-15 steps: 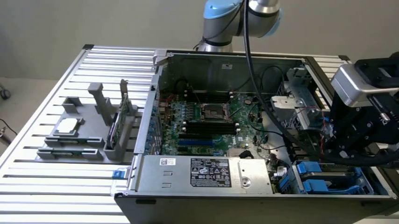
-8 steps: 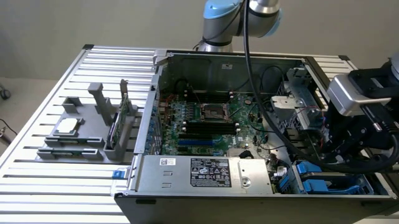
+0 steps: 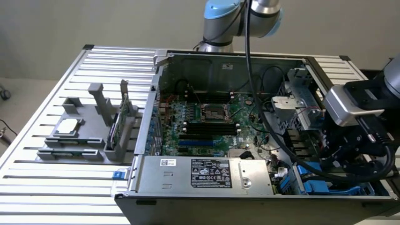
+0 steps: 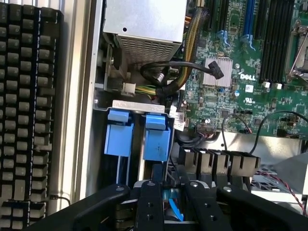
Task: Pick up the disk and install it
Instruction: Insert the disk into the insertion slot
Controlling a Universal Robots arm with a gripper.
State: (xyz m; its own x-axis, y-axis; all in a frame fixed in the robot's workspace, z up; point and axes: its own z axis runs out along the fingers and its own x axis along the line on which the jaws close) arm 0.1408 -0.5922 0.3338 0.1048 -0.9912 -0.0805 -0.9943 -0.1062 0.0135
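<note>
One word reads — "DELL", in white, on the green motherboard (image 4: 250, 103).

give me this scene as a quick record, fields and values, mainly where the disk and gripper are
setting: open pc case on a slatted table
gripper: inside the case at the drive bay, on the exterior view's right
disk: blue-framed, in the bay, in line with the gripper
hold on disk: cannot tell
second carrier: beside the disk, on the keyboard side
holder: outside the case, with chip and green card
keyboard: alongside the case
</note>
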